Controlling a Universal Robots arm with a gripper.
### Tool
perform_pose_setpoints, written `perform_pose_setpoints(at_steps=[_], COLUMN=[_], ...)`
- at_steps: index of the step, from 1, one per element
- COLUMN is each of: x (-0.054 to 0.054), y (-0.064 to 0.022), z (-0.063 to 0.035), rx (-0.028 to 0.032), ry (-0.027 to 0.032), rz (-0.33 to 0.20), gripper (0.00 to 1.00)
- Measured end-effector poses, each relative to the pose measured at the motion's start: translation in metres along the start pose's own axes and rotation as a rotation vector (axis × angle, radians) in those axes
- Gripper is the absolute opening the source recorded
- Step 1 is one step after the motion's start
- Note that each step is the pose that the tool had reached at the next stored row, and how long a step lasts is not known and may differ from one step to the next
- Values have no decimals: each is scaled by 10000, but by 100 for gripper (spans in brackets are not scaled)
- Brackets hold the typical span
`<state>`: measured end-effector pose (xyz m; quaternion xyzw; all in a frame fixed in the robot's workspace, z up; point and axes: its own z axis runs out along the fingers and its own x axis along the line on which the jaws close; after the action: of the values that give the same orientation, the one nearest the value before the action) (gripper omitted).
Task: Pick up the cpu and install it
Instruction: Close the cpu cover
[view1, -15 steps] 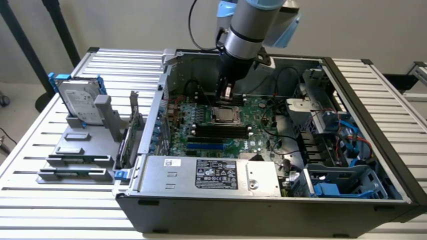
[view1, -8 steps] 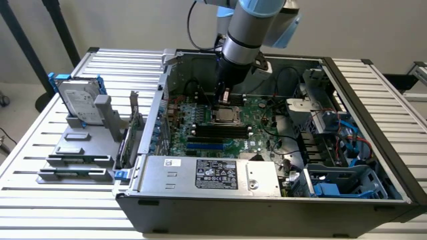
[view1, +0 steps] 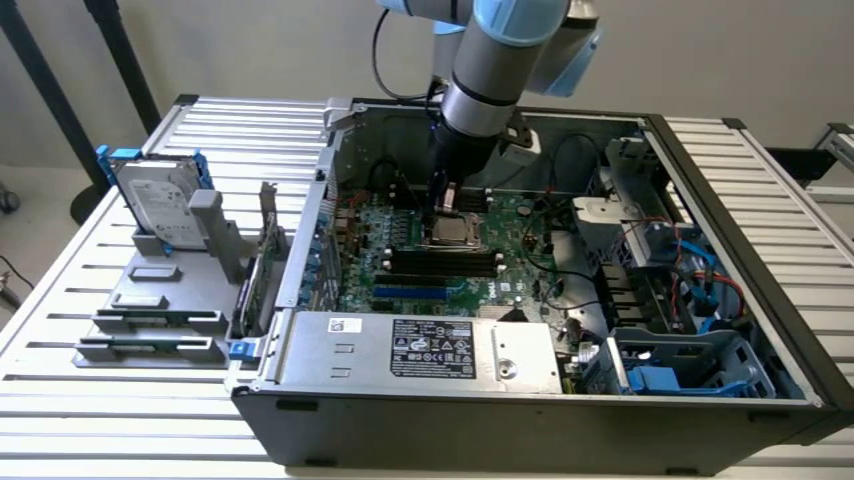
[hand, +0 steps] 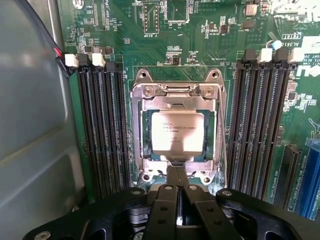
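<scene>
The cpu, a small square chip with a silvery top, lies flat inside the metal socket frame on the green motherboard. My gripper is shut, its two black fingers pressed together with their tips at one edge of the cpu. I cannot tell whether the tips touch the chip. In the exterior view my gripper points straight down into the open computer case, just above the socket holding the cpu.
Black memory slots flank the socket on both sides. The case wall, the power supply and the drive cage with blue parts surround the board. A silver hard drive stands on a grey holder at the exterior view's left.
</scene>
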<state>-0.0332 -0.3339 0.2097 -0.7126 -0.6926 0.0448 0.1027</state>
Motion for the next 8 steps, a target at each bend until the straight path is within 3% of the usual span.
perform_pose_setpoints(at_steps=[8], x=[-5], y=[0], z=[60], rx=[5], ry=[85], rz=[-17], gripper=[11])
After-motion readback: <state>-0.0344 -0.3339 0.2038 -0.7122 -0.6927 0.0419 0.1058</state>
